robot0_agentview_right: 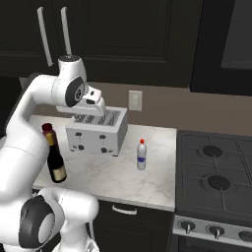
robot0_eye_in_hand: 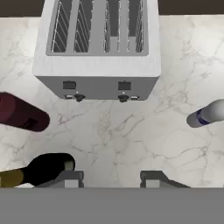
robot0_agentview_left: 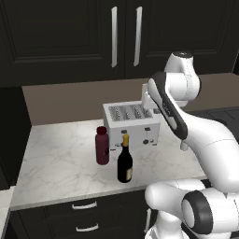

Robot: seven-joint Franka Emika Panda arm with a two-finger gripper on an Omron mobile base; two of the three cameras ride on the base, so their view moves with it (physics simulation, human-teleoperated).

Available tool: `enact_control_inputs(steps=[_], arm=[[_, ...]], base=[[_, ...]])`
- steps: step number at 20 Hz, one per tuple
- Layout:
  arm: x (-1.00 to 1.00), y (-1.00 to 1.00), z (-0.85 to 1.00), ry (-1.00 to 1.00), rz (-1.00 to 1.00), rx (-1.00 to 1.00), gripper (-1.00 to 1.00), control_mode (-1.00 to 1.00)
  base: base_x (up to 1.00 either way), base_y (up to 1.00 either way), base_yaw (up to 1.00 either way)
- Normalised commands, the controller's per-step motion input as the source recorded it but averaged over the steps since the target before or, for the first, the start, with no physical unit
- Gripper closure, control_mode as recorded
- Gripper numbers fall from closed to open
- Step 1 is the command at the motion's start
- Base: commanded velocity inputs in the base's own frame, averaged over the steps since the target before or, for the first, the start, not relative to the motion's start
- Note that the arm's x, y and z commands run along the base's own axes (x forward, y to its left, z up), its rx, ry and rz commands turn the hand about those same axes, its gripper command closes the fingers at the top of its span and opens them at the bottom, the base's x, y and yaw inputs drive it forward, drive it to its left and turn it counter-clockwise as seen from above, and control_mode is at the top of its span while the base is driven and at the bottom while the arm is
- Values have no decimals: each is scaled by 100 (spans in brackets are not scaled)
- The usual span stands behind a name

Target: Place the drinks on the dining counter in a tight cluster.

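Note:
Three drinks stand on a marble worktop in front of a silver toaster. The dark wine bottle has a gold neck. Just behind and left of it is the squat maroon bottle with a red cap. The small pale red-capped bottle stands apart, right of the toaster. My gripper hangs over the worktop in front of the toaster, pointing down, open with nothing between its fingers. The dining counter is out of view.
Dark cabinets with silver handles rise behind the worktop, with dark drawers below its front edge. A black gas stove adjoins the worktop on the right. A wall socket sits behind the toaster.

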Motion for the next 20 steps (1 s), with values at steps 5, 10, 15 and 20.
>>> enact_control_inputs(steps=[5, 10, 15, 20], arm=[[-20, 4, 2, -8, 2, 0, -100, -100], [-40, 10, 1, 0, 5, 0, -100, -100], [-53, 9, 0, -6, 9, 0, -100, -100], [-18, 17, -8, -11, 18, 1, -100, -100]], base=[[0, 0, 0], [0, 0, 0], [0, 0, 0], [0, 0, 0]])
